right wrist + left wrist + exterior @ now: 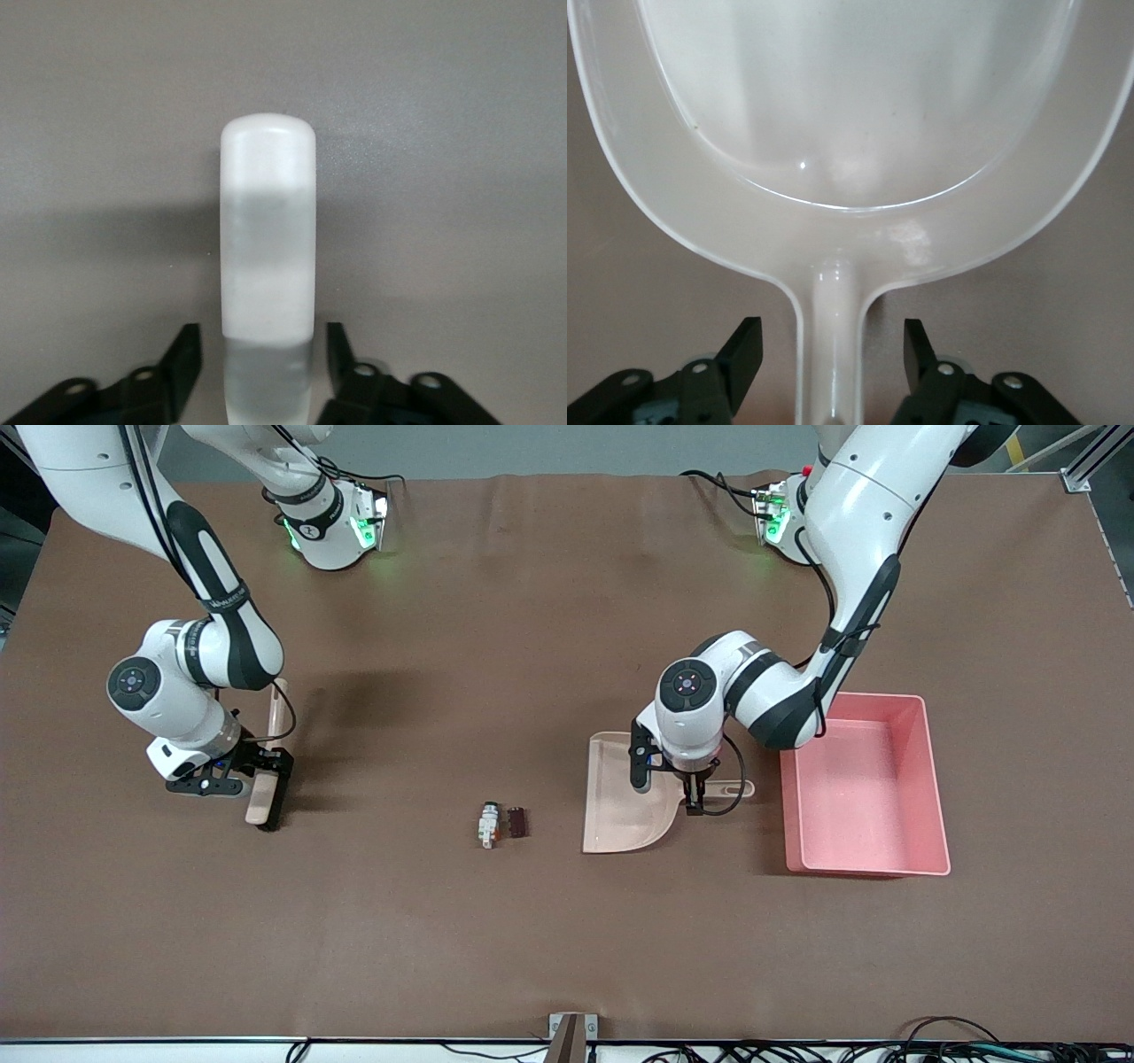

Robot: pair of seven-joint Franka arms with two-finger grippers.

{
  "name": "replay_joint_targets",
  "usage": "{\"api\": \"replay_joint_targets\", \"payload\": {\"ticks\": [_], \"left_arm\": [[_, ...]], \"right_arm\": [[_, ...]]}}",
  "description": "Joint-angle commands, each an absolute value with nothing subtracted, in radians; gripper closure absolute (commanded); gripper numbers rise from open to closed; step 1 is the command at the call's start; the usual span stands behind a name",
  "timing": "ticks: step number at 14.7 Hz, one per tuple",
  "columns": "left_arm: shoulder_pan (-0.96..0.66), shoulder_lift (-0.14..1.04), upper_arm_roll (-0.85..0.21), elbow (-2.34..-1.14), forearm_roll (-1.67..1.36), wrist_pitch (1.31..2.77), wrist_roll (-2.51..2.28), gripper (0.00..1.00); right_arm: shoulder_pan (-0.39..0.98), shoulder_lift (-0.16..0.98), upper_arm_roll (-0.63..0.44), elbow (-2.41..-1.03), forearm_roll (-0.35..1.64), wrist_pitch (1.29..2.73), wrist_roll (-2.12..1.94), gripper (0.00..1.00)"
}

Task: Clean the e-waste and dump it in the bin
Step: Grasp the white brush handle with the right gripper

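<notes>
The e-waste lies on the brown table: a white-grey part with an orange bit [487, 825] and, beside it, a dark brown-black cylinder [516, 821]. The beige dustpan [620, 806] lies between them and the pink bin [930, 779]. My left gripper [695, 788] is low over the dustpan's handle [830, 372], open, with a gap at each finger [744, 345]. My right gripper [268, 778] is open, its fingers [186, 354] straddling the pale handle of a brush [276, 708], near the right arm's end. That handle [267, 239] is raised above the table.
The dustpan's open mouth faces the e-waste. The bin stands close beside the dustpan's handle, toward the left arm's end. A small bracket [571, 1036] sits at the table edge nearest the front camera.
</notes>
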State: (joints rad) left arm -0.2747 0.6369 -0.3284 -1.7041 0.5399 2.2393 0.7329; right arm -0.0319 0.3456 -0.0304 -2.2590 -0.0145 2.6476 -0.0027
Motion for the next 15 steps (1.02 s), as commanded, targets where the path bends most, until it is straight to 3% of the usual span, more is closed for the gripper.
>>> {"api": "replay_joint_targets", "payload": {"ticks": [1,6,9,15], "left_arm": [[-0.278,0.663,-0.328,-1.671,0.561,2.233,0.746,0.28],[-0.279,0.681,-0.328,-1.651,0.563,2.233,0.746,0.36],[-0.279,0.681,-0.328,-1.652,0.565,2.227,0.746,0.51],[-0.279,0.680,-0.328,-1.651,0.571,2.223,0.744,0.71]], "right_arm": [[-0.035,0.348,-0.026,-2.267,0.000,2.654,0.006,0.61],[-0.014,0.339,-0.018,-2.217,0.000,2.581,0.002,0.84],[0.061,0.334,-0.014,-2.117,0.003,2.407,0.096,0.85],[0.253,0.356,-0.017,-2.053,0.166,2.425,0.184,0.92]]}}
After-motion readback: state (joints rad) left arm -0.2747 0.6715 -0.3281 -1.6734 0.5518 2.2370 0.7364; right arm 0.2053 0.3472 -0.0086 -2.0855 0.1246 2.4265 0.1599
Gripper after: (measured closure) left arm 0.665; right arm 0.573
